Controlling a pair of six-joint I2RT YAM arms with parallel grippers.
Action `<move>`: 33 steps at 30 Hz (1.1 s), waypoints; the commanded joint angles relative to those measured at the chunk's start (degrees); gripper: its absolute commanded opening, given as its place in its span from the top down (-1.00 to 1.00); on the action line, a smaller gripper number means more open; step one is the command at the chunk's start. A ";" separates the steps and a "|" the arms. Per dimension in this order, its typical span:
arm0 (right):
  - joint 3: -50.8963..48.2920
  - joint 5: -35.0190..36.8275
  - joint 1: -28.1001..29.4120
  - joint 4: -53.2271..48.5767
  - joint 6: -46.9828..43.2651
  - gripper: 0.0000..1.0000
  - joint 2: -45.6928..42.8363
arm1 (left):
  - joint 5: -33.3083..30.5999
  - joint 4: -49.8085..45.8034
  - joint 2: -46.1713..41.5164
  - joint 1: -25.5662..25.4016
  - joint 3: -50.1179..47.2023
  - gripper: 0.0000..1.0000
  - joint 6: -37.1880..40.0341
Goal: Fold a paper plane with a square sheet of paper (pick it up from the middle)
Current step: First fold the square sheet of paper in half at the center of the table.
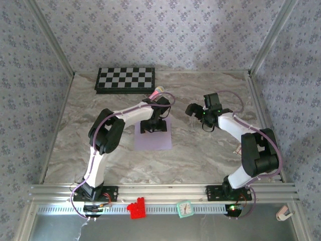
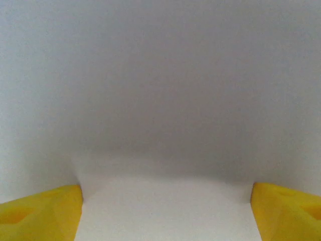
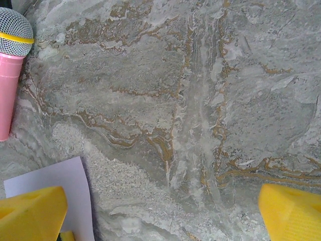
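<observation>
The square sheet of paper (image 1: 153,139) lies flat on the marble table, pale lavender, near the middle. My left gripper (image 1: 153,126) is down on its far half. In the left wrist view the paper (image 2: 160,90) is close up, and the yellow fingertips (image 2: 42,213) stand wide apart on it with a lighter band of paper between them, so the left gripper (image 2: 165,213) is open. My right gripper (image 1: 193,109) hovers open over bare marble to the right of the sheet. A corner of the paper (image 3: 60,175) lies by the right gripper's (image 3: 163,216) left fingertip. The paper plane is out of view.
A pink toy microphone (image 1: 158,92) (image 3: 10,75) lies just beyond the sheet. A black-and-white checkered board (image 1: 125,79) sits at the back. On the front rail are a red brick (image 1: 135,208) and a small green clock (image 1: 184,209). Patterned walls enclose the table.
</observation>
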 commanded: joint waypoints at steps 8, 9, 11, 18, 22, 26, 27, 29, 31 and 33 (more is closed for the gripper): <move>-0.85 0.18 -0.32 -0.19 1.09 -1.00 -1.89 | 0.71 -1.02 -1.10 0.01 -1.88 -0.70 0.34; -0.85 0.14 -0.23 -0.15 1.12 -1.00 -1.92 | 0.78 -0.66 -2.07 -0.05 -1.88 -0.70 0.38; -0.75 0.27 -0.29 -0.15 1.21 -1.00 -1.89 | 0.97 -0.48 -3.41 -0.04 -1.51 -0.70 0.55; -0.63 -0.03 -0.22 0.35 1.69 -1.00 -1.66 | 1.50 0.65 -3.43 0.81 -3.46 -0.45 0.92; -0.50 -0.17 -0.13 0.17 1.62 -1.00 -1.62 | 1.82 0.27 -3.51 1.21 -4.25 -0.49 1.31; -0.50 -0.08 -0.09 0.27 1.81 -1.00 -1.40 | 1.38 0.25 -4.41 1.18 -4.47 -0.63 1.94; -0.46 -0.08 -0.12 0.35 1.93 -1.00 -1.37 | 1.25 0.21 -4.09 1.18 -4.52 -0.64 1.97; -0.39 -0.17 -0.10 0.52 2.03 -1.00 -1.18 | 1.31 0.05 -2.95 1.17 -4.52 -0.65 2.01; -0.41 -0.27 -0.07 0.62 2.12 -1.00 -0.99 | 1.59 0.10 -1.79 1.17 -4.62 -0.65 1.92; -0.31 -0.27 0.03 0.58 2.16 -1.00 -0.91 | 1.86 0.25 -0.69 1.15 -4.86 -0.64 1.90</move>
